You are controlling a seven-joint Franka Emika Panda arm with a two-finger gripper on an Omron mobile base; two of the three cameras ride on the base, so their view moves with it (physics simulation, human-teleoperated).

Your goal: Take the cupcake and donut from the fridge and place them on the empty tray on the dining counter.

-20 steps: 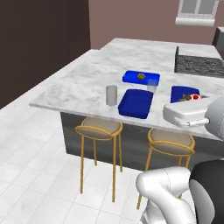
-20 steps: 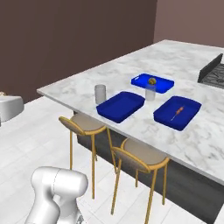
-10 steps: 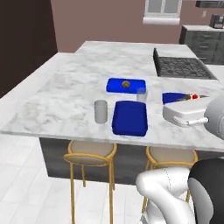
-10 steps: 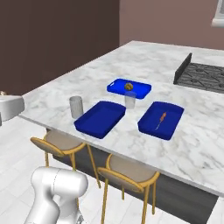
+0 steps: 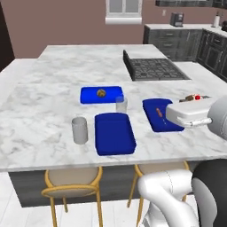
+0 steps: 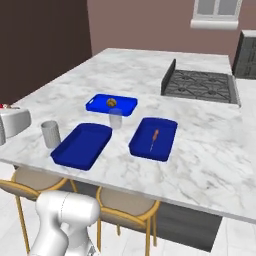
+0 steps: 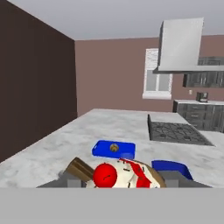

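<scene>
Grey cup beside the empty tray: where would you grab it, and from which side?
Grip across the side wall just below the rim, coming from above or from the stool side. The grey cup stands upright, a plain cylinder with no handle showing. It is apart from the empty tray, near the dining counter front edge.

— Where do the two base cameras stand?

— Behind the arm, high, looking forward and down across the white-grey marble island counter (image 5: pixel 40 115). The left one sees the plain deep-blue rectangular tray (image 5: pixel 114 133) almost head-on; the right one looks at that tray (image 6: pixel 82 145) from further right, on a slant.

— What do they share?

— The counter, the black cooktop grate (image 5: pixel 153 68) and the window wall.

— And the hand camera?

— High, well above the counter (image 7: pixel 100 131), facing the window (image 7: pixel 156 78) nearly level.
</scene>
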